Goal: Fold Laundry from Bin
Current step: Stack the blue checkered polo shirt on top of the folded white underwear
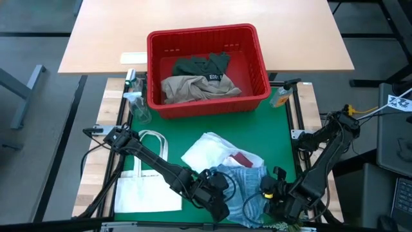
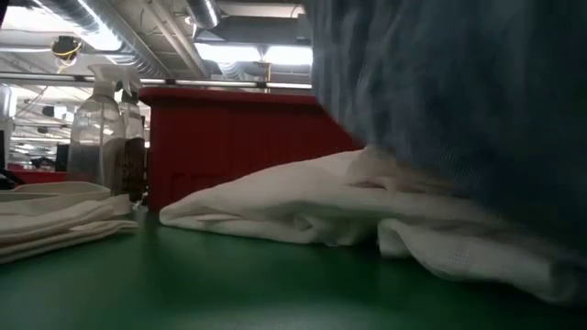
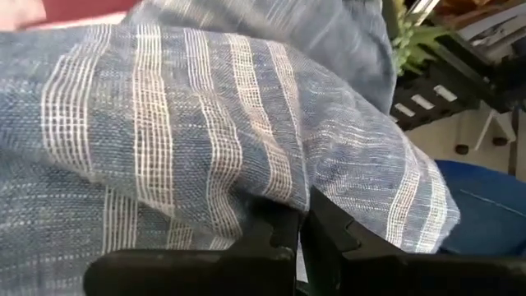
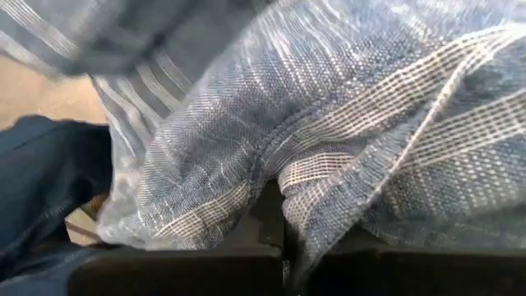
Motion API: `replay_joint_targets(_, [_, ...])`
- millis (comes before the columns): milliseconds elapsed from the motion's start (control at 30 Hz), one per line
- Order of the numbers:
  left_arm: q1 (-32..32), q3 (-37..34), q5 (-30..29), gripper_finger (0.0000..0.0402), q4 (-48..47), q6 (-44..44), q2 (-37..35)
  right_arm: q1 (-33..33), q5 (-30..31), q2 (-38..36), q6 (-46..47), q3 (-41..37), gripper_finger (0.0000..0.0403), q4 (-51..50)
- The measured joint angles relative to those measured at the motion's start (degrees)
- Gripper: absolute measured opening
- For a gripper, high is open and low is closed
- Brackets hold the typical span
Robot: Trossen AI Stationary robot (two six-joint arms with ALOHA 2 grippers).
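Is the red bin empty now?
No, the red bin holds a dark green garment and a beige garment.

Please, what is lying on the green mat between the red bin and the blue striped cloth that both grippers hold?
In the high view, a crumpled white garment with a maroon piece lies between the red bin and the striped cloth.

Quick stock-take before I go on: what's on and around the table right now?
bin: one, red, far side of the green mat.
tan garment: one, in the bin, near side.
dark green garment: one, in the bin, behind the tan one.
white garment: one, mid-mat.
maroon cloth: one, on the white garment.
striped garment: one, blue and white, near edge.
tote bag: one, white, left.
spray bottle: clear, left of bin.
left gripper: jaws shut on striped garment.
right gripper: jaws shut on striped garment.
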Motion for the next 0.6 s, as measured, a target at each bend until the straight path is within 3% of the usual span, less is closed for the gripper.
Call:
replay_joint_targets(267, [1.2,3.0,-0.5,0.0,-0.1,2.8,0.0,0.0,4.2,0.0,-2.4,4.3,0.0003,-3.9])
replay_joint_targets(600, [-0.1,3.0,0.9,0.0,-5.2,2.4,0.0,0.0,-3.9,0.1,-2.3,0.5,0.0003,1.6])
